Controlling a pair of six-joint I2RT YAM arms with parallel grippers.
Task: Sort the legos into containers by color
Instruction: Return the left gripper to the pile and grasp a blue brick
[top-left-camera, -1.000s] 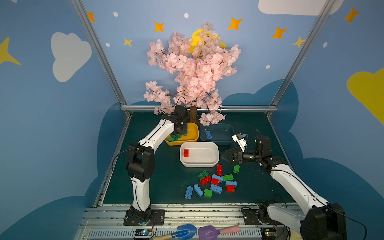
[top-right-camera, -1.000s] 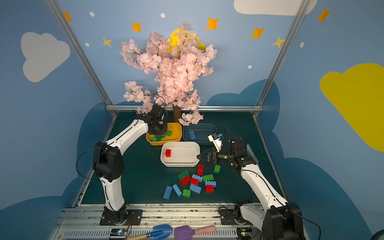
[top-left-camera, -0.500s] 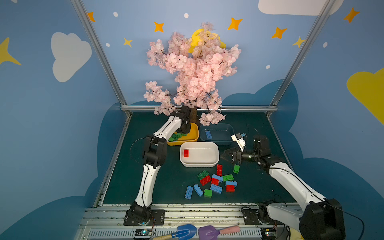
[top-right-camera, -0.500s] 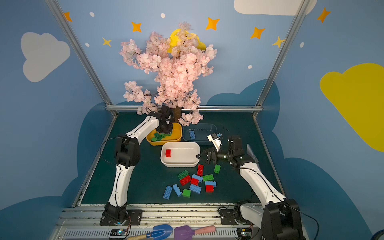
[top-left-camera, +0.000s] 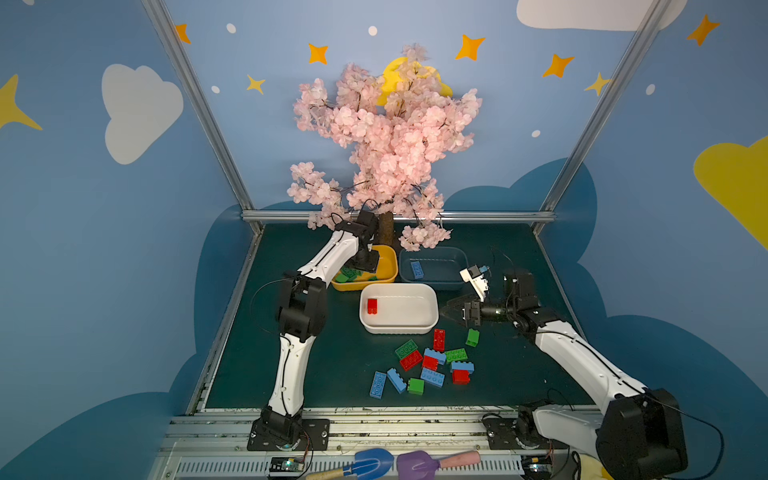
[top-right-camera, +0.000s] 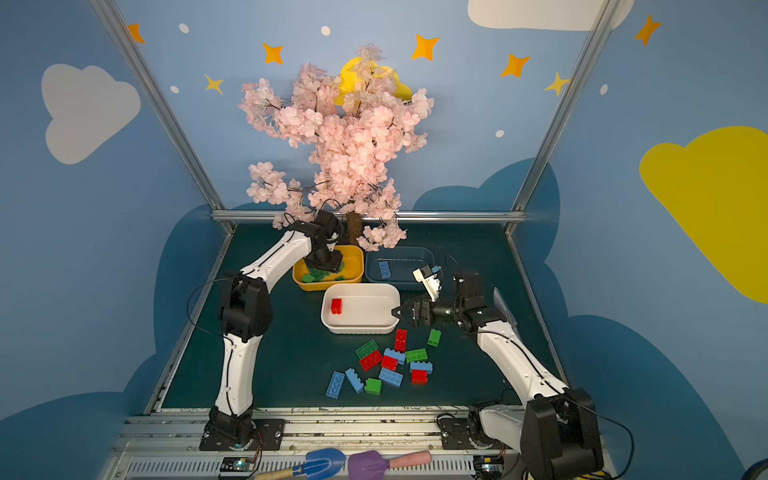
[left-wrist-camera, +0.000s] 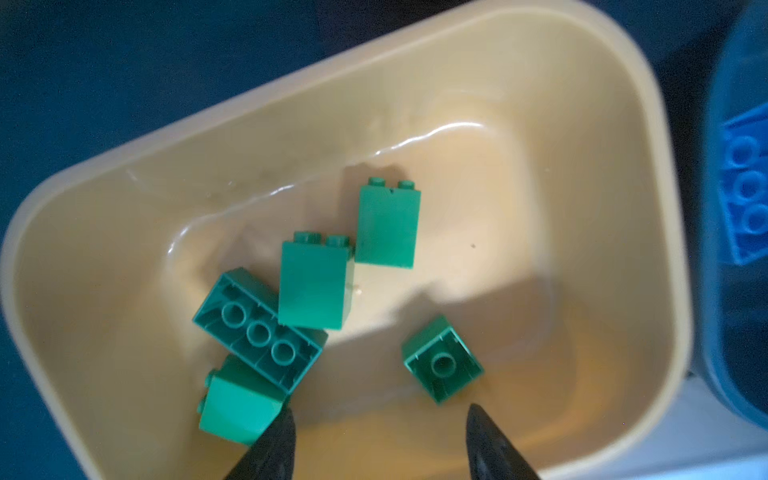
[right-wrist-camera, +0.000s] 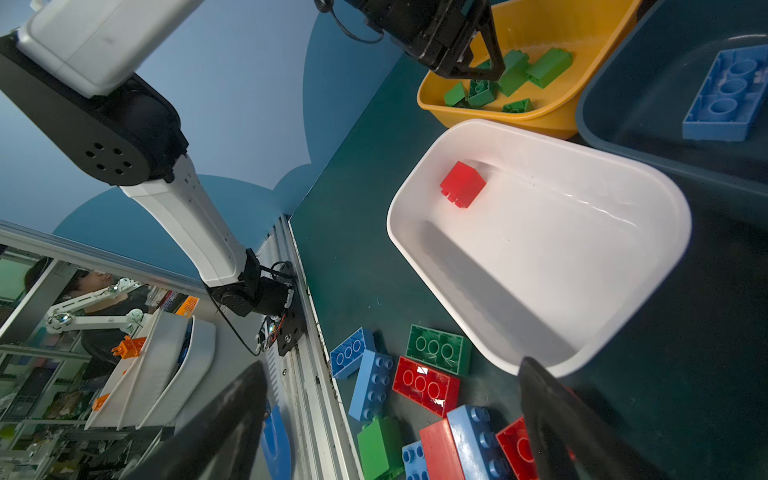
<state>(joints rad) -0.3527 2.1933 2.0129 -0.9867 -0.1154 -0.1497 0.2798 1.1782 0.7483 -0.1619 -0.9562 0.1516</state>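
Observation:
My left gripper (left-wrist-camera: 378, 415) hangs open over the yellow-orange container (top-left-camera: 386, 259), with nothing between its fingers. Several green legos (left-wrist-camera: 311, 286) lie in that tub, one small one (left-wrist-camera: 442, 359) just beyond the fingertips. The white container (top-left-camera: 415, 328) holds one red lego (top-left-camera: 372, 306). In the dark blue container (top-left-camera: 453, 257) lies one blue lego (top-left-camera: 417, 269). A loose pile of red, green and blue legos (top-left-camera: 432, 361) sits in front of the white tub. My right gripper (top-right-camera: 395, 311) is level and open at the white tub's right end, above the pile.
A pink blossom tree's trunk (top-left-camera: 385, 230) stands just behind the yellow tub, its branches over both back tubs. A lone green brick (top-left-camera: 472, 336) sits under my right wrist. Blue (top-left-camera: 370, 461) and purple (top-left-camera: 419, 463) toy shovels lie on the front rail.
My left gripper has swung right over the yellow tub and opened, and a small green brick now lies below it. The right arm has barely moved.

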